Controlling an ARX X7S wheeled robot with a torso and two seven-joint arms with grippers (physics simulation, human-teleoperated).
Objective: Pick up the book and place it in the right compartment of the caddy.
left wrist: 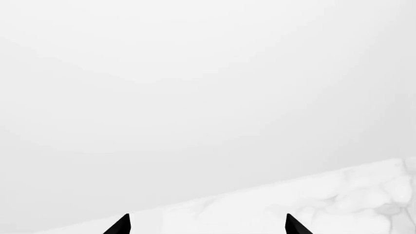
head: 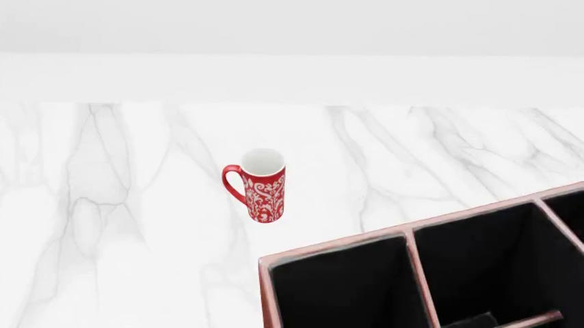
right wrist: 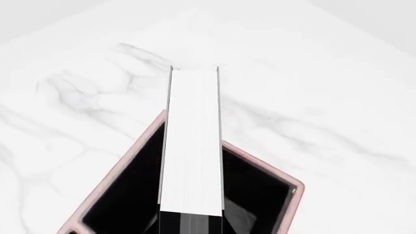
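Right gripper: fingertips in view, closed on the book.
Book [right wrist: 192, 146]: white page edges toward the camera, poised over a corner compartment of the caddy [right wrist: 130, 161]; which compartment, we cannot tell.
Left gripper [left wrist: 206, 225]: fingertips spread wide, empty, over the table [left wrist: 351, 195] edge.
Mug [head: 261, 184]: upright, apart from the caddy.

1. A white marble worktop [head: 119, 225] with soft grey veins fills most of the head view.
2. Its far edge runs straight across toward 12 o'clock, meeting a plain white wall [head: 292, 27].
3. Light is even and diffuse, with only faint shadows.
4. The left wrist view shows the same blank white backdrop above a corner of marble.
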